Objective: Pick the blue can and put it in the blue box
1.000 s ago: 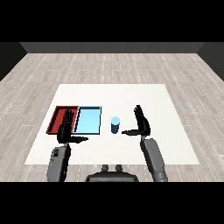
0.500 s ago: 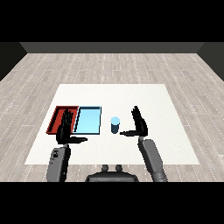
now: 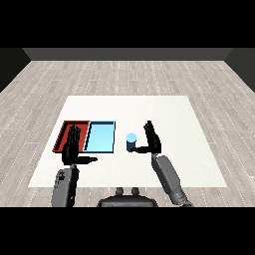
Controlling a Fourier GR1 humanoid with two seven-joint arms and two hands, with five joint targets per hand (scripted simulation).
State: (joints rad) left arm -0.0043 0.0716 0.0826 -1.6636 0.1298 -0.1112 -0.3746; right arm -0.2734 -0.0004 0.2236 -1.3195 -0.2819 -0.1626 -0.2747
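Since the earlier frames the right hand (image 3: 152,141) has crept left toward the blue can (image 3: 131,142), and its thumb now reaches almost to the can's lower right side; the left hand (image 3: 71,149) has barely shifted. The right hand's fingers stand straight and spread wide, palm turned to the can, holding nothing. Whether the thumb tip actually touches the can is hard to make out. The left hand, at lower left of centre, is also spread flat with its thumb pointing right, and it grips nothing.

There is one can, upright on the white table (image 3: 169,114), just right of the light blue tray (image 3: 101,137) and outside it. There are two trays side by side, the light blue one and a red tray (image 3: 66,130) to its left. Two grey forearms come up from the lower part of the frame.

The left hand's fingers cover part of the red tray, but its near right corner is visible. Both forearms are cut off at the bottom.
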